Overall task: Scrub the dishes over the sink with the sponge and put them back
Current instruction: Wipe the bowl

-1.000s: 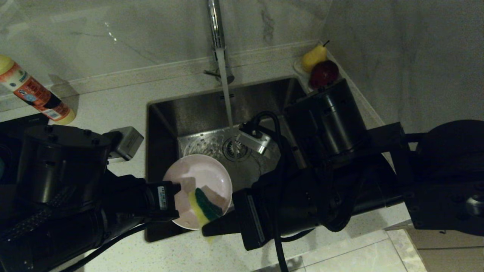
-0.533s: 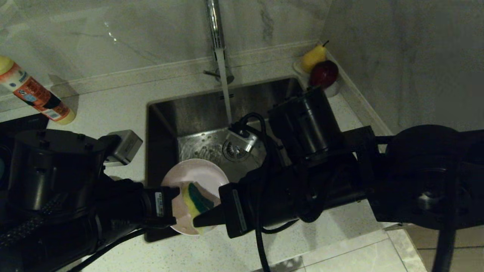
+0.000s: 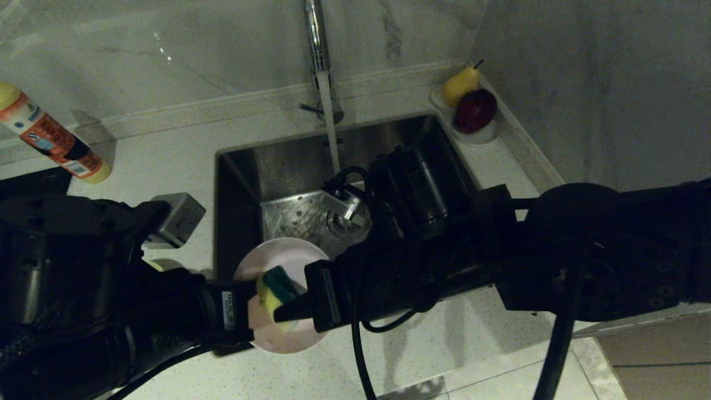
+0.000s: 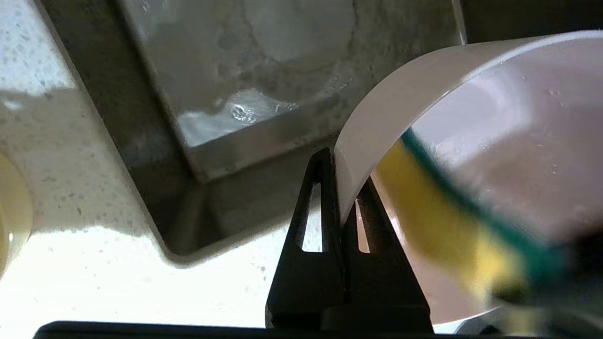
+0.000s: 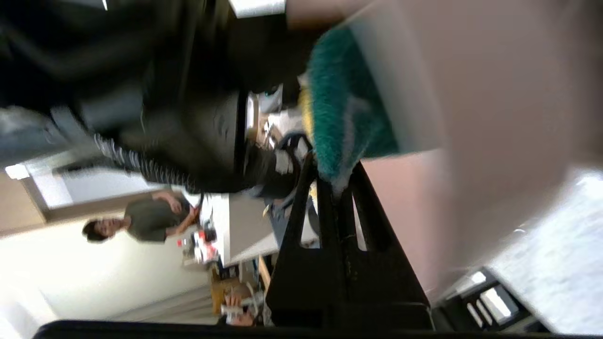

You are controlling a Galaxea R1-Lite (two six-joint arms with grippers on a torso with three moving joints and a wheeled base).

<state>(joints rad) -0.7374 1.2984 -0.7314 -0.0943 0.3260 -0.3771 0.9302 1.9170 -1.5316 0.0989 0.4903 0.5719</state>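
Pink bowl (image 3: 280,303) sits over the sink's (image 3: 289,161) near edge, left gripper (image 4: 340,188) clamped on its rim; right gripper (image 5: 337,188) pinches sponge (image 3: 276,284). Best: firm inner-wall strokes, bowl steady.

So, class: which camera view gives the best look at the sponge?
The right wrist view: the sponge fills the centre, its green scouring face clear, clamped in the right pincer against the pink bowl. The left wrist view shows it as a blurred yellow-green streak; the head view shows it small inside the bowl.
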